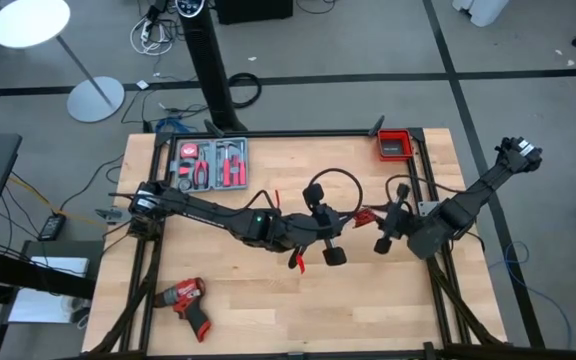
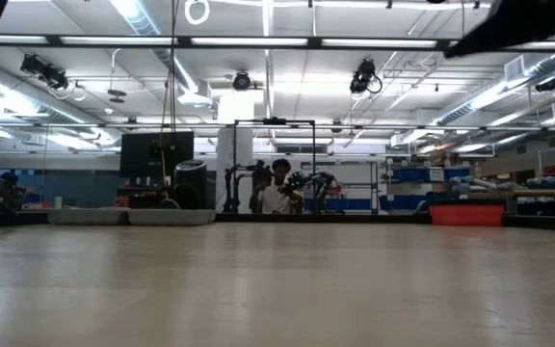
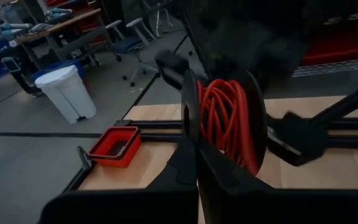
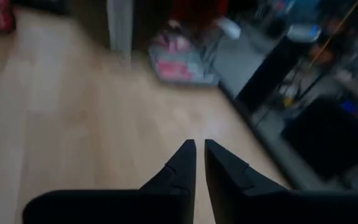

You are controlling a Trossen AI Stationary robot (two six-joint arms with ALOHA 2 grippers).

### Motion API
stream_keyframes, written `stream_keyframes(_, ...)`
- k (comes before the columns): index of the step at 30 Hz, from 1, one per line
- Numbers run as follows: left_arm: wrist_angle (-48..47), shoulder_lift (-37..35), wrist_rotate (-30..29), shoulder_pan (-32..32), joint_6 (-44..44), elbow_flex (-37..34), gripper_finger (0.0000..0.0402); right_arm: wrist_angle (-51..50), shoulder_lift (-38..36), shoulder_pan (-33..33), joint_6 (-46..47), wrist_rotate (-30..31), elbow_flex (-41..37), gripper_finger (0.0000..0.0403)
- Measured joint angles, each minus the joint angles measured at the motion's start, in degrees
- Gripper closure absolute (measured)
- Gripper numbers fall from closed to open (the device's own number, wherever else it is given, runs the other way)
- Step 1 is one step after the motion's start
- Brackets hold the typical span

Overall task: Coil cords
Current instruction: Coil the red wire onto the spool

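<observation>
A black spool [image 3: 253, 124] wound with the thin red cord [image 3: 229, 118] hangs above the middle of the table, with my left gripper [image 3: 196, 163] shut on it. From above, the red cord [image 1: 366, 213] shows between the two arms. My right gripper [image 4: 199, 144] is just to the spool's right [image 1: 378, 226], pointing toward the table's left. Its fingers stand a narrow gap apart with nothing between them. Only my right gripper shows in the low view. My left gripper pinches the rim of the spool's near flange [image 3: 190, 118] between its two fingers. The fingers come about level from the table's left. The spool is lifted clear of the table, its flanges upright and the red coils beyond the fingers.
A red bin [image 1: 393, 145] stands at the far right corner. A tray of red-handled tools [image 1: 208, 165] is at the far left, and a red drill [image 1: 186, 300] lies at the near left. Black frame rails [image 1: 268, 136] run along the table's edges. The near middle is bare wood [image 1: 268, 310].
</observation>
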Motion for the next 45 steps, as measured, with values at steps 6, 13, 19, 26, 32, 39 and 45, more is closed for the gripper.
stream_keyframes(6,-0.08,0.00,0.64,-0.02,-0.81,0.00,0.0402,-14.36,-1.14,3.43,23.11,-3.17,-2.35,0.0377)
stream_keyframes(13,2.03,0.00,0.60,-0.02,2.13,0.00,0.0402,14.36,-0.77,12.02,18.18,-6.35,-11.56,0.0361)
stream_keyframes(19,4.30,0.00,0.61,-0.02,4.33,0.00,0.0402,43.91,0.77,11.61,6.69,-9.43,-19.79,0.0325)
stream_keyframes(26,5.62,0.00,-0.27,0.13,4.88,0.00,0.0402,65.92,4.25,7.01,-9.53,-16.80,-22.95,0.0279)
stream_keyframes(32,6.83,0.00,-2.47,0.15,4.76,0.00,0.0402,65.84,10.62,3.84,-22.40,-20.45,-18.18,0.0271)
stream_keyframes(39,7.63,0.00,-4.61,0.15,3.15,0.00,0.0402,65.75,16.92,4.45,-34.52,-8.67,-12.70,0.0272)
stream_keyframes(45,8.38,0.00,-4.70,0.15,3.21,0.00,0.0402,65.74,21.27,3.60,-37.72,-8.13,-10.50,0.0273)
